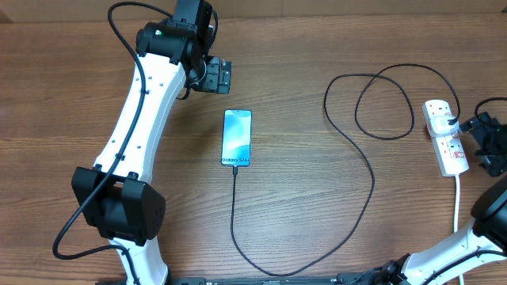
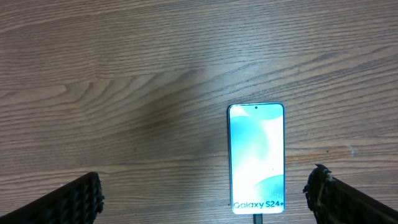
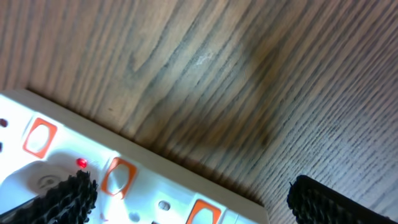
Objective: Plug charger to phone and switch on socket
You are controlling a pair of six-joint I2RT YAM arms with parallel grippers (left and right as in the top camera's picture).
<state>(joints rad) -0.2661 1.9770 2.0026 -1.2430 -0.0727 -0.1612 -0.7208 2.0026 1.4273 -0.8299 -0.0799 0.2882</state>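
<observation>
The phone (image 1: 237,138) lies flat mid-table, its teal screen lit (image 2: 256,158). The charger (image 1: 371,178), a thin black cable, runs from the phone's near edge, where its tip (image 2: 259,218) meets the phone, loops right and ends in a white plug (image 1: 453,123) in the socket (image 1: 444,150). My left gripper (image 1: 217,76) hovers beyond the phone, open and empty (image 2: 205,205). My right gripper (image 1: 485,144) is open and empty beside the socket, hovering over its edge (image 3: 193,208). The socket's orange-red switches (image 3: 115,176) show, and a small red light (image 3: 81,163) glows.
The socket's thick white cord (image 1: 458,202) runs toward the near edge by the right arm's base. The left arm (image 1: 135,134) stretches along the left side with its own black cable (image 1: 119,36). Bare wooden table (image 1: 317,222) lies inside the charger's loop.
</observation>
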